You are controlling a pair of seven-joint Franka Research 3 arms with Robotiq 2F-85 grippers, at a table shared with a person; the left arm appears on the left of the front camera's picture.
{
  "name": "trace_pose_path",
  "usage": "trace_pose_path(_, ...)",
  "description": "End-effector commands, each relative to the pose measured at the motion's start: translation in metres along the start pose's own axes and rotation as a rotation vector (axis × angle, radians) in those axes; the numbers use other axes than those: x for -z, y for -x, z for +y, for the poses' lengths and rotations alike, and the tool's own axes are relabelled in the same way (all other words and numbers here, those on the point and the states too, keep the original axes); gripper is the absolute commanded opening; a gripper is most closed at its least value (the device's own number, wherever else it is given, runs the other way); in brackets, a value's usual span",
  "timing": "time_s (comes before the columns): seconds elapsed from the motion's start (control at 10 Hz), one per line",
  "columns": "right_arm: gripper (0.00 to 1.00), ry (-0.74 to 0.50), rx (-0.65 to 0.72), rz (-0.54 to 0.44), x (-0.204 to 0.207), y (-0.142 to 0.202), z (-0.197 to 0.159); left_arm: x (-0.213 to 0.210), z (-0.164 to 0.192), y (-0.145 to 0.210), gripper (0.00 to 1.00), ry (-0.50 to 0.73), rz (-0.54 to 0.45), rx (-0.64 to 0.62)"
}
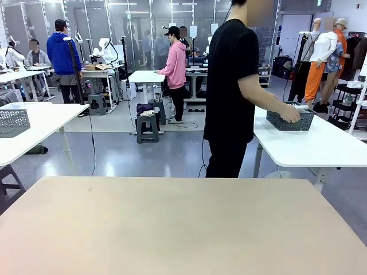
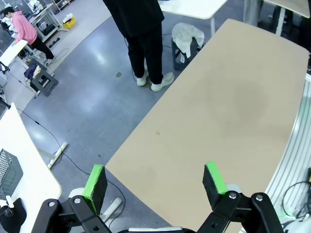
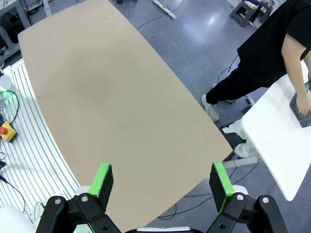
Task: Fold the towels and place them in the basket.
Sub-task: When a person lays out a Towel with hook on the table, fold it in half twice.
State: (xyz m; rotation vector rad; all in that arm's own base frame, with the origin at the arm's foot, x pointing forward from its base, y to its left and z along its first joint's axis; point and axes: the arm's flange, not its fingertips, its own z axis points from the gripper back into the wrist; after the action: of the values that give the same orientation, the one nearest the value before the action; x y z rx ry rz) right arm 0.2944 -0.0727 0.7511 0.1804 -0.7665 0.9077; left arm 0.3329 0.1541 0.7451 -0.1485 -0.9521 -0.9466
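On the glossy floor (image 1: 143,157) stand white tables (image 1: 321,143) and grey stools (image 1: 147,127).

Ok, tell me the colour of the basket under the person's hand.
Dark grey basket, clearest in the front view.

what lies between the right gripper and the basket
Right wrist view: from the right gripper, bare beige table, a floor gap, then the white table holding the basket.

The dark grey basket (image 1: 287,122) stands upright on a white table (image 1: 327,143) off to my right, close to that table's far edge. I see lattice-perforated sides under a solid rim, its long side turned toward me. A person's hand (image 1: 291,113) rests on its top edge.
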Motion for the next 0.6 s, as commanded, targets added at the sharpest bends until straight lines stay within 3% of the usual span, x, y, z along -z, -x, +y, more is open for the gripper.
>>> trace_pose_path(0.0, 1.0, -0.005, -0.009, -0.005, -0.0002, -0.0008, 0.0008, 0.0006, -0.0013, -0.0026, 1.0, 0.004, -0.01, 0.005)
trace_pose_path(0.5, 1.0, -0.005, -0.009, -0.005, -0.0002, -0.0008, 0.0008, -0.0004, 0.0015, 0.0022, 1.0, 0.021, 0.014, -0.009)
